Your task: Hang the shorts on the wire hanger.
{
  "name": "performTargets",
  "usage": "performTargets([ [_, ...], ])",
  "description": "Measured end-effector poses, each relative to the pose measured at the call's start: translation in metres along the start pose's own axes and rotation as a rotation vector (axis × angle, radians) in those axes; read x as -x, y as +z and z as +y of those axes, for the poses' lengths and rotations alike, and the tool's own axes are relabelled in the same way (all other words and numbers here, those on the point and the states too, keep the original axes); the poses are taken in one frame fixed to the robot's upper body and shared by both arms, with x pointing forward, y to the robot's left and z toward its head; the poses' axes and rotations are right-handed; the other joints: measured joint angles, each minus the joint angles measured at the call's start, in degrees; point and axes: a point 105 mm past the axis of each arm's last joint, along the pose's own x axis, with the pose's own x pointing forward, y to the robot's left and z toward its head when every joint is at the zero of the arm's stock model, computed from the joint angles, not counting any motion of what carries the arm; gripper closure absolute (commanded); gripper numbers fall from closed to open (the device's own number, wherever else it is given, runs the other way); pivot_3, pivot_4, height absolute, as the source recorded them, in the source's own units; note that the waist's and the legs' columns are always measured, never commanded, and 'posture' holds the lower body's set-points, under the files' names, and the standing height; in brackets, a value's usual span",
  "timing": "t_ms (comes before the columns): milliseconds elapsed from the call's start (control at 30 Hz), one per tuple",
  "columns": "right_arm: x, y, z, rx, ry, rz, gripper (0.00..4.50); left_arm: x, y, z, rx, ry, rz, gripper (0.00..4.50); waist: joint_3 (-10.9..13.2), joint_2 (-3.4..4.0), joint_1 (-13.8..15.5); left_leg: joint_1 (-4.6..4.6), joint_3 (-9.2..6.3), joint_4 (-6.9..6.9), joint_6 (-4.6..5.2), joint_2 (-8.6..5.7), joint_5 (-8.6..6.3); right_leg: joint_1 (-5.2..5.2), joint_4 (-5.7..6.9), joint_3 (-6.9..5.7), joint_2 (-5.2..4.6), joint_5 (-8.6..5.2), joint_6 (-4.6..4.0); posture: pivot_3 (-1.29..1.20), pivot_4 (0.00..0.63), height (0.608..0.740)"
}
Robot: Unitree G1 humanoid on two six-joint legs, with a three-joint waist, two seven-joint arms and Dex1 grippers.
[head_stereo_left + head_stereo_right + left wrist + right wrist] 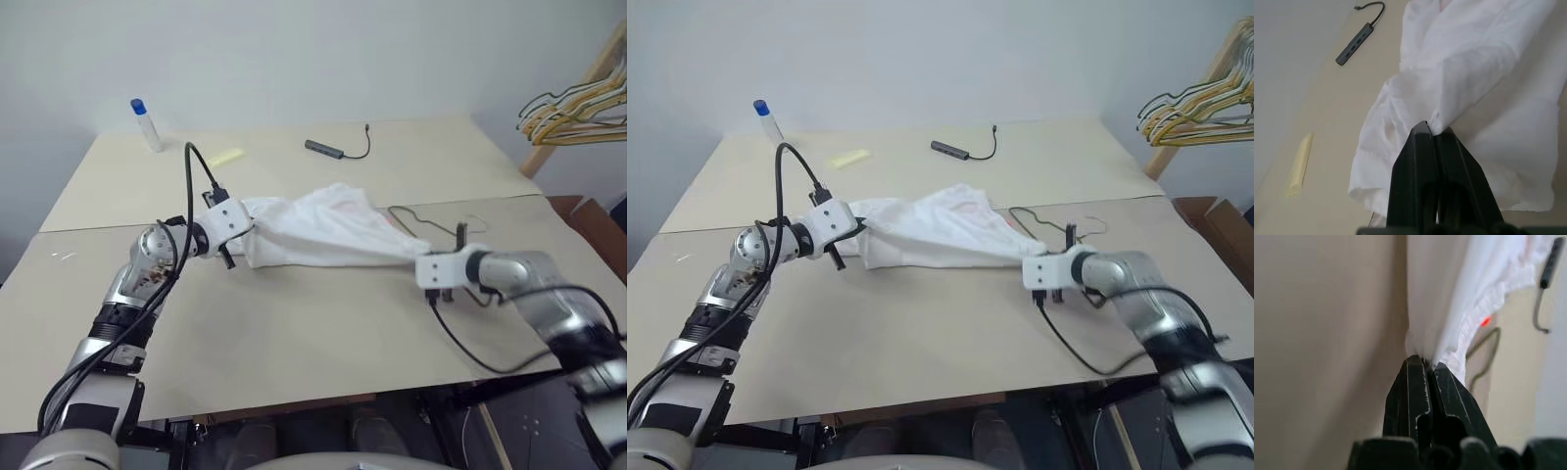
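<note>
A beige table (pixel 294 362) holds the white shorts (pixel 323 233), stretched mid-table between 2 grippers. The left gripper (pixel 1432 131) and right gripper (pixel 1427 363) are each clamped tight on a cloth edge. The fabric looks light, soft and limp, best gripped at the gathered waistband. The wire hanger (pixel 431 223) lies just right of the shorts.
</note>
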Motion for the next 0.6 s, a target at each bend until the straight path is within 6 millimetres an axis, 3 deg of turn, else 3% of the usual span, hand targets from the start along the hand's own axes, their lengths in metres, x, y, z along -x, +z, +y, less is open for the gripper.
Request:
performTargets([
  [67,0.017,0.022,0.015,0.006,0.091,-0.058,4.45,0.012,-0.002,-0.004,-0.008,-0.050,-0.008,4.50,0.00,0.00,-0.26,0.04,0.02,0.01,0.00,0.02,0.00,0.01,0.01,0.01,0.03,0.00,0.05,-0.01,0.000,0.740],
  [133,0.030,0.049,0.023,-0.005,0.164,-0.148,4.45,0.042,-0.017,-0.018,0.009,-0.179,0.025,4.50,0.00,0.00,-1.25,0.11,0.04,-0.01,-0.01,0.21,-0.01,0.04,0.01,0.06,0.20,0.00,0.04,0.00,0.000,0.740],
  [200,0.035,0.063,0.024,-0.018,0.194,-0.202,4.45,0.060,-0.017,-0.032,0.040,-0.292,0.023,4.50,0.02,-0.02,-1.12,0.11,0.04,0.00,-0.02,0.23,0.00,0.07,-0.01,0.02,0.20,-0.08,0.17,0.00,0.000,0.740],
  [267,0.035,0.071,0.014,-0.038,0.191,-0.238,4.45,0.074,-0.012,-0.041,0.074,-0.391,0.015,4.50,0.03,-0.06,-0.80,0.14,0.08,0.06,-0.04,0.24,0.02,0.11,-0.02,-0.02,0.20,-0.20,0.38,0.00,0.000,0.740],
  [367,0.023,0.070,-0.031,-0.124,0.076,-0.245,4.45,0.063,0.005,-0.026,0.095,-0.328,-0.051,4.50,0.01,-0.08,0.56,0.16,0.05,0.19,0.03,0.22,0.12,0.16,-0.03,-0.12,0.21,-0.17,0.40,0.01,0.000,0.740],
  [433,0.009,0.063,-0.065,-0.199,-0.032,-0.209,4.45,0.039,0.017,-0.001,0.105,-0.153,-0.122,4.50,-0.02,-0.10,1.53,0.15,-0.05,0.27,0.04,0.25,0.13,0.18,-0.01,-0.21,0.29,-0.05,0.19,0.01,0.000,0.740],
  [500,-0.006,0.052,-0.121,-0.227,-0.257,-0.112,4.45,0.006,0.041,0.044,0.139,0.145,-0.198,4.50,0.00,-0.14,2.41,-0.17,-0.22,0.38,0.00,0.28,0.15,-0.09,-0.03,-0.27,0.37,0.30,-0.21,0.01,0.000,0.740],
  [533,-0.006,0.050,-0.152,-0.244,-0.403,-0.078,4.45,-0.001,0.054,0.073,0.174,0.317,-0.234,4.50,0.00,-0.15,2.41,-0.39,-0.27,0.40,-0.01,0.27,0.15,-0.37,0.06,-0.26,0.37,0.40,-0.26,0.02,0.000,0.740],
  [600,0.018,0.053,-0.211,-0.214,-0.730,-0.031,4.45,0.015,0.090,0.134,0.241,0.645,-0.360,4.50,-0.09,-0.28,2.24,-1.61,-0.27,0.47,-0.55,0.18,0.45,-1.93,0.86,-0.20,0.16,0.47,-0.26,0.02,0.000,0.740],
])
